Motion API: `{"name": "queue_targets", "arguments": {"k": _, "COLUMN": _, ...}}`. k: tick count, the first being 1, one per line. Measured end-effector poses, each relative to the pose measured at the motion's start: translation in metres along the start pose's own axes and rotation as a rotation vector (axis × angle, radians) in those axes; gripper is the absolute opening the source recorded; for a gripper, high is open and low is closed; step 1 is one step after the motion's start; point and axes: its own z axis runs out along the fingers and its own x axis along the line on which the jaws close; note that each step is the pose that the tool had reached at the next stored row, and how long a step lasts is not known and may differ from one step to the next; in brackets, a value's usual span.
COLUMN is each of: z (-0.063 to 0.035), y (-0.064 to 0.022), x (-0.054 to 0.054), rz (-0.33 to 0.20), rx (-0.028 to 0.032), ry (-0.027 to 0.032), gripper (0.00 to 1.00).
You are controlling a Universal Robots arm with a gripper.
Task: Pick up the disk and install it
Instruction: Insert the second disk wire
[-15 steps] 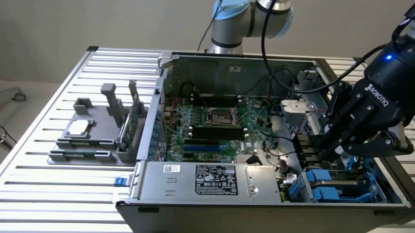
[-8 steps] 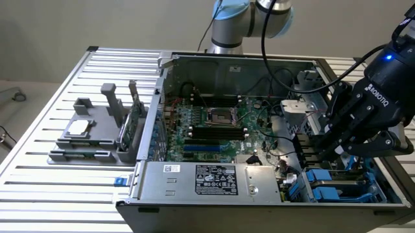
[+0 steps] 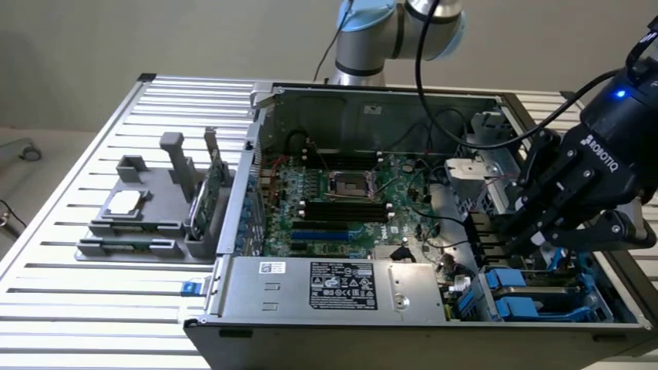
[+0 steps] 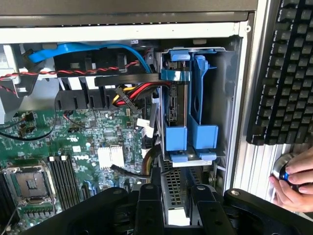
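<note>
The disk (image 4: 177,117) stands edge-on in the drive bay at the corner of the open computer case (image 3: 340,100), with its blue carrier (image 4: 175,138) around it. My gripper (image 4: 176,196) reaches down over the bay, and its black fingers (image 4: 149,210) sit close on either side of the disk's near end, part open. From the exterior view, the gripper (image 3: 519,235) hangs over the case's near right corner, just above the blue carrier (image 3: 512,284).
A second blue carrier (image 4: 203,132) sits beside the disk. Red, yellow and blue cables (image 4: 137,95) run close to the bay. A grey fixture (image 3: 144,220) holding a chip and a green card stands on the slatted table. A hand (image 4: 293,183) rests by a keyboard (image 4: 283,73).
</note>
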Motion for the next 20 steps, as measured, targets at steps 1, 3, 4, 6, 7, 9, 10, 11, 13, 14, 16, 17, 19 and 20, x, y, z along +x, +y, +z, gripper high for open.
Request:
{"name": "queue_targets", "arguments": {"k": 1, "z": 0.0, "y": 0.0006, "x": -0.001, "rz": -0.003, "rx": 0.0004, "ry": 0.0097, "gripper": 0.3}}
{"name": "queue_targets", "arguments": {"k": 3, "z": -0.0003, "y": 0.0022, "x": -0.004, "rz": -0.007, "rx": 0.0012, "ry": 0.0257, "gripper": 0.3}}
{"name": "queue_targets", "arguments": {"k": 4, "z": -0.0005, "y": 0.0031, "x": -0.005, "rz": -0.008, "rx": 0.0014, "ry": 0.0312, "gripper": 0.3}}
{"name": "queue_targets", "arguments": {"k": 6, "z": -0.0009, "y": 0.0051, "x": -0.008, "rz": -0.01, "rx": 0.0017, "ry": 0.0374, "gripper": 0.3}}
{"name": "queue_targets", "arguments": {"k": 7, "z": -0.001, "y": 0.0062, "x": -0.01, "rz": -0.01, "rx": 0.0018, "ry": 0.0394, "gripper": 0.3}}
{"name": "queue_targets", "arguments": {"k": 9, "z": -0.0014, "y": 0.0084, "x": -0.013, "rz": -0.011, "rx": 0.0019, "ry": 0.0431, "gripper": 0.3}}
{"name": "queue_targets", "arguments": {"k": 10, "z": -0.0015, "y": 0.0097, "x": -0.015, "rz": -0.012, "rx": 0.002, "ry": 0.0449, "gripper": 0.3}}
{"name": "queue_targets", "arguments": {"k": 11, "z": -0.0017, "y": 0.0109, "x": -0.017, "rz": -0.012, "rx": 0.002, "ry": 0.0461, "gripper": 0.3}}
{"name": "queue_targets", "arguments": {"k": 13, "z": -0.0023, "y": 0.014, "x": -0.021, "rz": -0.013, "rx": 0.0021, "ry": 0.048, "gripper": 0.3}}
{"name": "queue_targets", "arguments": {"k": 14, "z": -0.0026, "y": 0.0158, "x": -0.023, "rz": -0.013, "rx": 0.0022, "ry": 0.0488, "gripper": 0.3}}
{"name": "queue_targets", "arguments": {"k": 16, "z": -0.0033, "y": 0.0195, "x": -0.025, "rz": -0.013, "rx": 0.0022, "ry": 0.0502, "gripper": 0.3}}
{"name": "queue_targets", "arguments": {"k": 17, "z": -0.0037, "y": 0.0212, "x": -0.027, "rz": -0.013, "rx": 0.0023, "ry": 0.0506, "gripper": 0.3}}
{"name": "queue_targets", "arguments": {"k": 19, "z": -0.0043, "y": 0.0243, "x": -0.029, "rz": -0.014, "rx": 0.0023, "ry": 0.0515, "gripper": 0.3}}
{"name": "queue_targets", "arguments": {"k": 20, "z": -0.0045, "y": 0.0257, "x": -0.03, "rz": -0.014, "rx": 0.0021, "ry": 0.0519, "gripper": 0.3}}
